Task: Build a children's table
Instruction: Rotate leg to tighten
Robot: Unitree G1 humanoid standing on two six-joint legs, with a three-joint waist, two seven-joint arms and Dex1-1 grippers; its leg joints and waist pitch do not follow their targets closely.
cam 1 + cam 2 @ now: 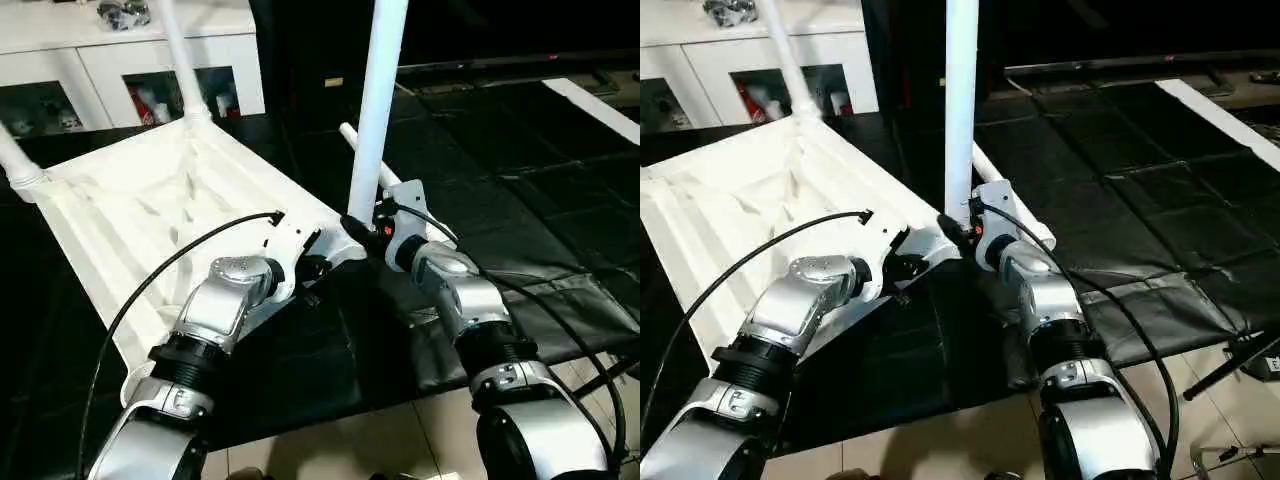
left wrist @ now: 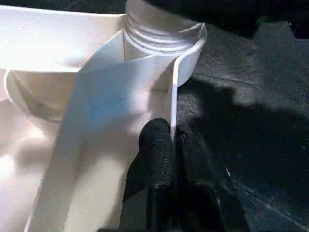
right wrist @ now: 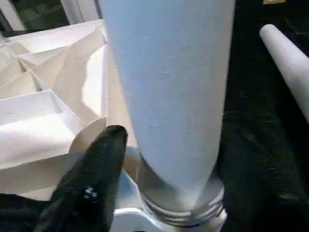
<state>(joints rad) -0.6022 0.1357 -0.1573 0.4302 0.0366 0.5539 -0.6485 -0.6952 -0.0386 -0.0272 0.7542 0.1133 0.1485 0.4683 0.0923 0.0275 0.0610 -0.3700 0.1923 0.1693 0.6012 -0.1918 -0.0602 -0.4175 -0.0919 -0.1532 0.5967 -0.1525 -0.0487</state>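
Observation:
The white tabletop [image 1: 140, 210] lies upside down on the black mat, ribs up. Two legs stand in its far corners, one at the left [image 1: 15, 160] and one at the back [image 1: 185, 70]. A third leg [image 1: 378, 100] stands upright in the near right corner socket [image 2: 161, 36]. My right gripper [image 1: 362, 230] is opening at this leg's base, with one finger [image 3: 96, 169] showing beside the tube. My left gripper [image 2: 171, 137] is shut on the tabletop's thin rim just beside that socket. A fourth leg [image 1: 992, 167] lies loose on the mat behind the upright one.
A white glass-door cabinet [image 1: 120, 60] stands at the back left. The black mat [image 1: 520, 200] stretches to the right, with a white strip [image 1: 590, 100] at its far right. Pale floor tiles [image 1: 400, 440] run along the near edge. A black stand [image 1: 1240, 360] sits at the lower right.

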